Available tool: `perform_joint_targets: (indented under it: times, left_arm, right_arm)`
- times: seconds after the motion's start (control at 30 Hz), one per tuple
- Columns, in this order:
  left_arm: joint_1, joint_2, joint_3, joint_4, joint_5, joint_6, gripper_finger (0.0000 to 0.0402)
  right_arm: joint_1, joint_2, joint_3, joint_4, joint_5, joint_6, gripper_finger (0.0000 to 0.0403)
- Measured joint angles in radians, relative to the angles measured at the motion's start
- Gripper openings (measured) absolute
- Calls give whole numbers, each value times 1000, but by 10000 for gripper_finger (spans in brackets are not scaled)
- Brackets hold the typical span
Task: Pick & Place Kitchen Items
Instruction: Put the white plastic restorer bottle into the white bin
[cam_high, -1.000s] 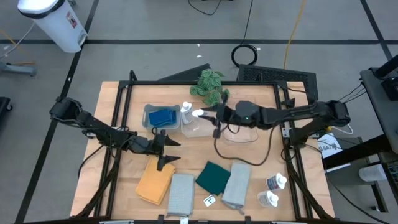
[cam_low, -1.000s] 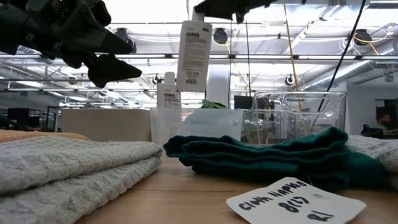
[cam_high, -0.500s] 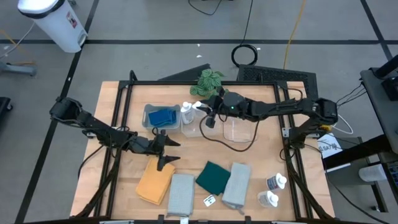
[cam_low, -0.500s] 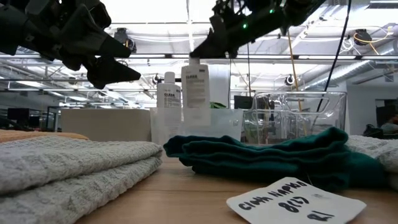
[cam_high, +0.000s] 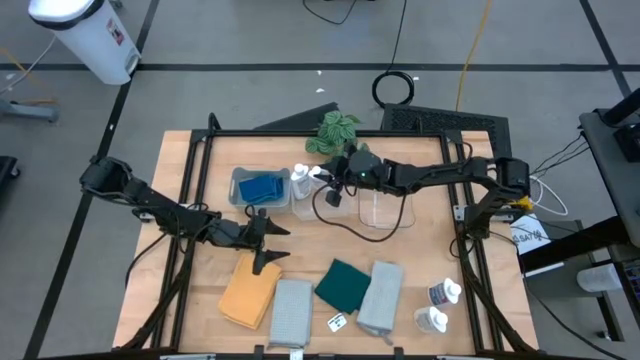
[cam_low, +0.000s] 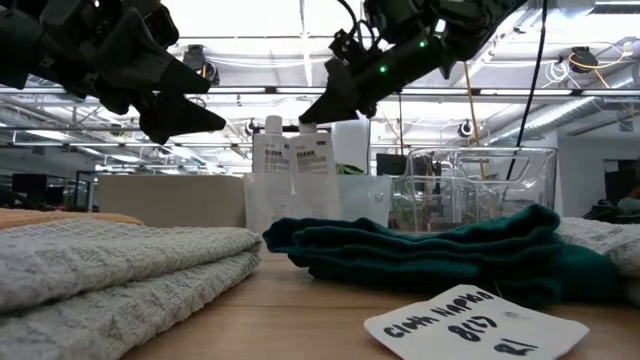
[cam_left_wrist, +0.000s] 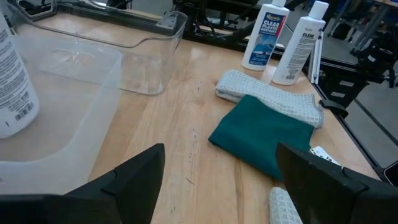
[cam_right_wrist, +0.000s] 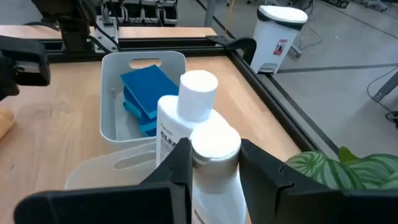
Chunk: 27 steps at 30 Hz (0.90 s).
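Counting two bottles (cam_high: 441, 304) (right corner)

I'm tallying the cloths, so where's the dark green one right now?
In the high view the dark green cloth lies folded near the table's front edge, right of centre, between two pale grey cloths, with a small label card beside it.

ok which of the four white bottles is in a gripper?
The bottle clamped by the right gripper, in the middle bin beside a second, free one. The other two stand loose at the table's front right corner.
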Motion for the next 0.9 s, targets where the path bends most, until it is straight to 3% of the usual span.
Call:
perform_joint_targets:
  times: [0.23, 0.43, 0.57, 0.9]
  left_arm:
    - [0, 0, 0, 0, 0, 0, 312]
    - [0, 0, 0, 0, 0, 1, 312]
    - [0, 0, 0, 0, 0, 1, 312]
    - [0, 0, 0, 1, 0, 2, 312]
  right_arm:
    - [0, 15, 1, 5, 6, 1, 78]
    - [0, 22, -2, -18, 6, 1, 169]
    - [0, 17, -1, -5, 7, 1, 199]
    - [-2, -45, -2, -23, 51, -56, 201]
